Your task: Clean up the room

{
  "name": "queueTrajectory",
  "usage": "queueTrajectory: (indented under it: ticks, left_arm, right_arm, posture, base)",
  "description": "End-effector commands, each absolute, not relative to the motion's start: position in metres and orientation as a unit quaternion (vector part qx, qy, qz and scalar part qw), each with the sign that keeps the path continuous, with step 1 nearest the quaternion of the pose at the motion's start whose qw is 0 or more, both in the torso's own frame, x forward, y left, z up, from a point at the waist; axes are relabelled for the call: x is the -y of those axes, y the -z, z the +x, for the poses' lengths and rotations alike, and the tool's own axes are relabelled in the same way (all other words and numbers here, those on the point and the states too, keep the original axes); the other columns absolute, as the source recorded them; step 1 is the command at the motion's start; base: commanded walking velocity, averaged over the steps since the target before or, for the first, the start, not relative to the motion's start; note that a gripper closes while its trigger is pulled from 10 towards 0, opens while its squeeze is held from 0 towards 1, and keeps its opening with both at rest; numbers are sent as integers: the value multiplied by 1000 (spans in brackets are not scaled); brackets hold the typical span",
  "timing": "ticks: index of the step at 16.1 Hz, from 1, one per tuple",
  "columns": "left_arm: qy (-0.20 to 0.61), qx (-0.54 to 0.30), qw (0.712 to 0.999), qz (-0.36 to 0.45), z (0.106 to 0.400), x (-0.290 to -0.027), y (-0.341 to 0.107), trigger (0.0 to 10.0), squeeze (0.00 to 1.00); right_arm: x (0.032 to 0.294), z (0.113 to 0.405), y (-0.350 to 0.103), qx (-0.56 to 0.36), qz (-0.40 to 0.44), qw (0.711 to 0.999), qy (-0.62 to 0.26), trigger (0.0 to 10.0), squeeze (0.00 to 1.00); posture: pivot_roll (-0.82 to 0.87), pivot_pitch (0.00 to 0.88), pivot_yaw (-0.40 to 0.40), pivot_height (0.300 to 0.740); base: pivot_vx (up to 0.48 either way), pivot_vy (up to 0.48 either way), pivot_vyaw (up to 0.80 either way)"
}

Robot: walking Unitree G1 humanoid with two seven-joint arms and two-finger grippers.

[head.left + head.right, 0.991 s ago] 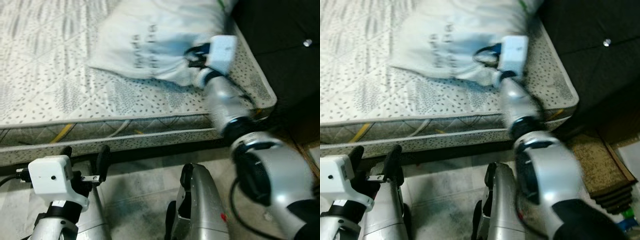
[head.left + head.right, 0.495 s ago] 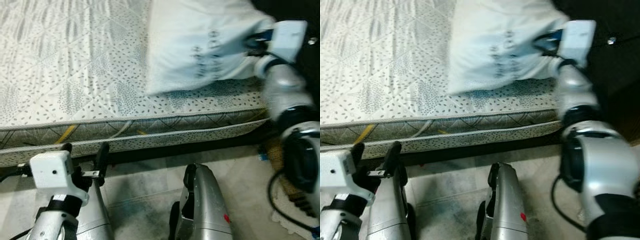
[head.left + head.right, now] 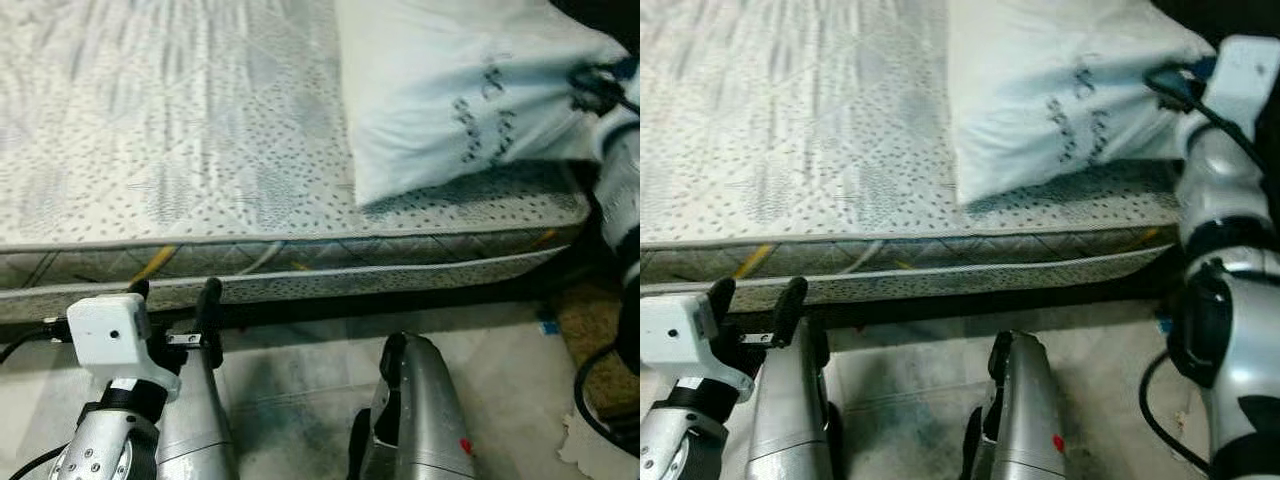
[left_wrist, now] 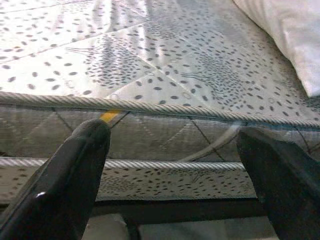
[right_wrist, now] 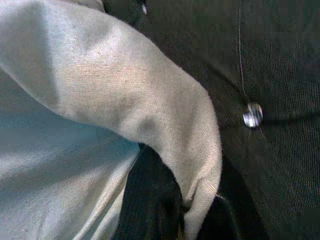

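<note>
The right gripper (image 5: 175, 200) pinches a corner of the white printed fabric pillow (image 3: 460, 90) lying on the grey speckled quilted mattress (image 3: 180, 150), beside a dark buttoned headboard (image 5: 265, 75), while the left gripper (image 4: 175, 165) hangs spread before the mattress edge.

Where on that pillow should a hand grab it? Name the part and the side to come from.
Take the pillow by a corner, coming from the headboard side. Its broad middle is too plump for two fingers, while the corners thin into pinchable folds. The right hand is already shut on that far corner, cloth bunched over its fingers.
</note>
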State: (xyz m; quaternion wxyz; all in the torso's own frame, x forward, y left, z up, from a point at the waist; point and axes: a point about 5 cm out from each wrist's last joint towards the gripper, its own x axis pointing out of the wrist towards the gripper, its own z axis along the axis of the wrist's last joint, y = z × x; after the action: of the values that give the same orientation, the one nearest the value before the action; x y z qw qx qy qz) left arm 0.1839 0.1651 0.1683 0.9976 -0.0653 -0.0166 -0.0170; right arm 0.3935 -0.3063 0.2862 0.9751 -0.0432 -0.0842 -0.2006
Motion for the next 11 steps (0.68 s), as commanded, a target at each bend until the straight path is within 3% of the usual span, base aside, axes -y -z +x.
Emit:
queueTrajectory:
  ticks: [1, 11]
  left_arm:
    - [22, 5, 997, -67, 182, -165, -164, 10000, 0]
    - [41, 5, 997, -66, 189, -164, -164, 10000, 0]
  right_arm:
    - [344, 374, -300, 118, -30, 955, 271, 0, 0]
    - [402, 328, -262, 105, -12, 916, 388, 0, 0]
  posture:
    - [137, 231, -93, 491]
    - [117, 216, -53, 491]
  base:
    - [0, 0, 0]
    - [0, 0, 0]
